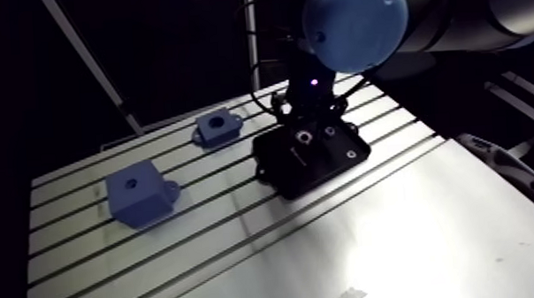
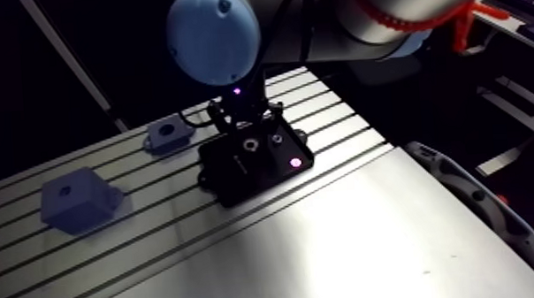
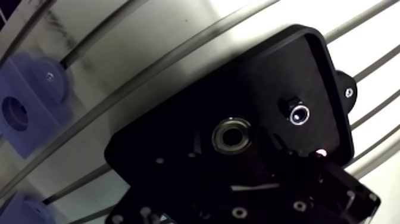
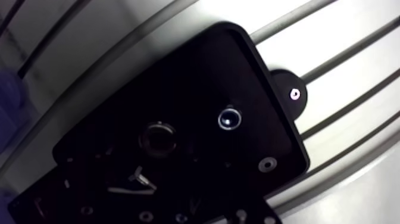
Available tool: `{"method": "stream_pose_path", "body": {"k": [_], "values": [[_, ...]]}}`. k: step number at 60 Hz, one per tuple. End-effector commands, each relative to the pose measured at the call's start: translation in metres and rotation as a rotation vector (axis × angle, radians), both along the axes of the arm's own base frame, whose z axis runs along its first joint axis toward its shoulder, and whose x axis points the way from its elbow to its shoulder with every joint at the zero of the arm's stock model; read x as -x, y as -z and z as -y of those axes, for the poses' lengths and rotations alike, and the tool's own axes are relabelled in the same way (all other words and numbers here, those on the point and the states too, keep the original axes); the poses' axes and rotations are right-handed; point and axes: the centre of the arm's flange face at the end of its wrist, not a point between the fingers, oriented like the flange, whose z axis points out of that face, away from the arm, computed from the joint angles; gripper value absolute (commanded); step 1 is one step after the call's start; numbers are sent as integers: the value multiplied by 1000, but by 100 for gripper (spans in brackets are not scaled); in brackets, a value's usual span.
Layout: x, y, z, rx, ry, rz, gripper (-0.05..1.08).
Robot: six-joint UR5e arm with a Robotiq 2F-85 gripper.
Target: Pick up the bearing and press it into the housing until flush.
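Black matte tray (image 3: pixel 286 65) on slotted alu table (image 1: pixel 374 242), round metal bearing (image 3: pixel 219 137) sitting in it; tool (image 1: pixel 309 120) over it, grip can't tell

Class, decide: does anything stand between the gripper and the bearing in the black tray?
Nothing visible does. The bearing sits uncovered in the black tray, close ahead of the gripper. The two blue blocks lie well off to one side.
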Motion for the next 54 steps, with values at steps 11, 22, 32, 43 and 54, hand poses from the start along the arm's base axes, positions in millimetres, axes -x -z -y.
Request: {"method": "stream_pose_path", "body": {"k": [11,22,32,43,54], "values": [[0,1,0,-2,-2,0,47],[0,1,0,-2,-1,0,50],[0,1,0,-2,0,0,52],[0,2,0,-1,-1,1,52],[0,2,0,-1,-2,1,53]]}}
